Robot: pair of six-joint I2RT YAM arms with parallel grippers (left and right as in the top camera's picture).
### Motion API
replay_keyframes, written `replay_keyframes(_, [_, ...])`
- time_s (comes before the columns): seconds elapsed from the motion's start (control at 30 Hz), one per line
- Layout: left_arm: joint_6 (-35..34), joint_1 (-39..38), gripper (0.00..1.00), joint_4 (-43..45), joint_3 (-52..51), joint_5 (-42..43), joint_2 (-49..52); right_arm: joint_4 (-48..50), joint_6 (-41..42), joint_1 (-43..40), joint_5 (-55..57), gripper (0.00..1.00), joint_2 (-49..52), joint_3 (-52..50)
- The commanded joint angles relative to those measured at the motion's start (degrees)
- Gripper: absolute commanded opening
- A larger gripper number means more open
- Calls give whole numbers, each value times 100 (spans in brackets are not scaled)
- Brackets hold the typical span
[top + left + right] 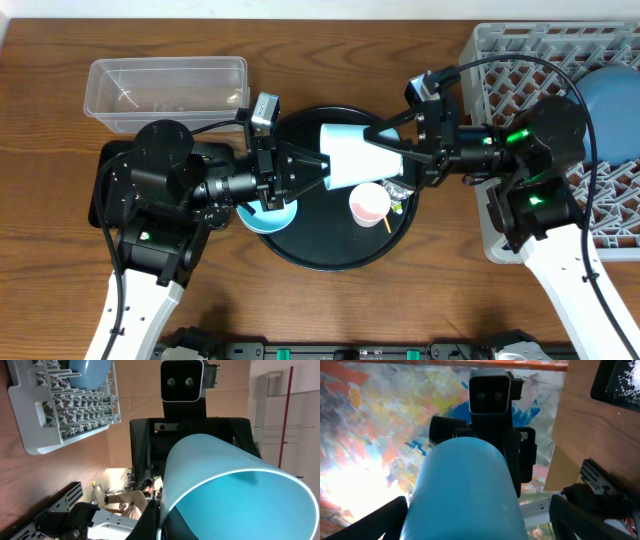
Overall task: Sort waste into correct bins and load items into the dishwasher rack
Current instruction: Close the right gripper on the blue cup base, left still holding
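A light blue cup hangs on its side above the round black tray (300, 250). My left gripper (322, 168) (162, 520) is shut on its rim. My right gripper (392, 150) (480, 520) is open, with its fingers on either side of the cup's base and a gap showing. A light blue bowl (265, 215), a pink cup (369, 204), a thin stick (388, 222) and foil wrappers (397, 190) lie on the tray. The blue plate (610, 105) stands in the grey rack (520, 60).
The clear tub (165, 85) stands at the back left. The shallow black tray (108, 160) lies mostly under my left arm. The rack (65, 415) and the plate (90, 372) also show in the left wrist view.
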Motion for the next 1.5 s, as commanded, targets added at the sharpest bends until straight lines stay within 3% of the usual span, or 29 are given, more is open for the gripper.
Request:
replay_keyframes(0.0, [-48,-20,6,46,79,59,-15,20,-63,96,70,85,7,20])
replay_keyframes(0.23, [-33,-20,6,46,76,59,35,17,-111,190,190,85,9,20])
replay_keyframes(0.73, [20,-24,6,46,68,59,199,20,-111,308,313,72,9,20])
replay_keyframes(1.0, [15,-24,6,48,68,85,289,20,-114,308,308,72,9,20])
replay_keyframes(1.27, [13,-22,6,155,70,105,260,76,-114,297,337,85,9,20])
replay_keyframes(1.47, [13,-4,6,160,70,107,258,125,-116,214,332,85,9,20])
